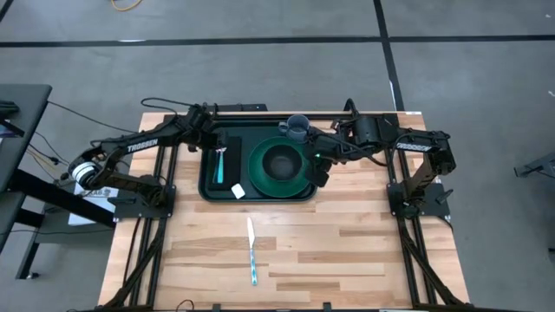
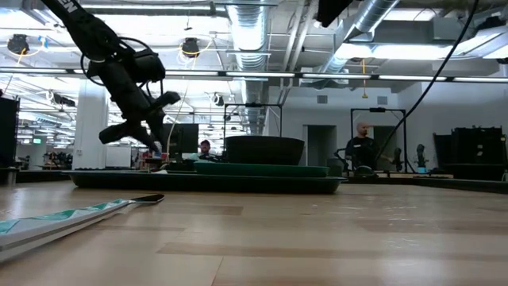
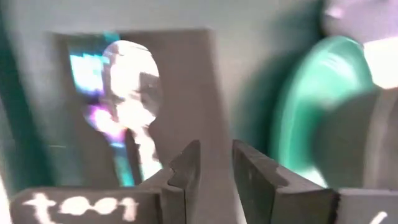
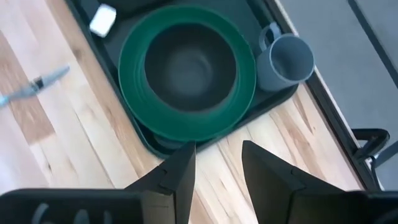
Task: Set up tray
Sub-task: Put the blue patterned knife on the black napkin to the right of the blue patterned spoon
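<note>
Left gripper [image 3: 216, 163], fingers slightly parted and empty, hovers over the spoon [image 1: 222, 163] on the large dark green plastic tray [image 1: 211, 186]; placing looks done, fetching the teal-handled knife [image 1: 251, 251] likely follows.

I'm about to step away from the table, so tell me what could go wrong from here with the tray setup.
The left gripper hovers low over the spoon on the black napkin; a drop could knock either askew. The mug sits at the tray's far rim, close to the right arm, so a swing might tip it. The knife lies on the table outside the tray and could get left out.
</note>
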Action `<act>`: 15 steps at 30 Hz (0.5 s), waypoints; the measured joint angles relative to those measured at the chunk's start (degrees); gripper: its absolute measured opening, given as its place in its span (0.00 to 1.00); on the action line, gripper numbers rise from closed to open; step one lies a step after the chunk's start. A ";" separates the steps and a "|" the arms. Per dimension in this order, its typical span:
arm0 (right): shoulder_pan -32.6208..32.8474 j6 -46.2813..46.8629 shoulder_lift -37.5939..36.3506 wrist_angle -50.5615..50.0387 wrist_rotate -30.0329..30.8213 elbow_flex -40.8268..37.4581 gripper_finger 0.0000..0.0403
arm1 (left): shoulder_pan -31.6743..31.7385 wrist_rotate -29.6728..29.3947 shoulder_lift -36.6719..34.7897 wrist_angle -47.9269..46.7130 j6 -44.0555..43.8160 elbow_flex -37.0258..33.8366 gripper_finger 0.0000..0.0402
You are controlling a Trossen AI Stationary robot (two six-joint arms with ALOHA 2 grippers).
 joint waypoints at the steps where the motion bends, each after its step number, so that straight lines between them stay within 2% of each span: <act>1: 0.00 -0.48 0.00 -0.67 -0.47 0.00 0.30 | -0.09 2.06 -0.35 0.41 0.25 0.00 0.19; 4: 0.00 -0.70 0.00 -2.86 -1.22 0.00 0.30 | -1.43 6.32 -2.33 0.57 0.92 0.02 0.19; 7: 0.21 -0.71 -0.23 -3.11 -2.16 -0.24 0.30 | -4.75 6.84 -6.03 0.47 0.89 0.02 0.19; 12: 1.74 -0.65 -4.16 -3.31 -3.12 -5.58 0.30 | -13.71 3.54 -15.03 0.34 -4.28 0.02 0.19; 15: 2.55 1.46 -7.38 -2.40 -3.28 -10.94 0.30 | -20.91 -1.17 -20.13 -0.95 -9.51 0.04 0.19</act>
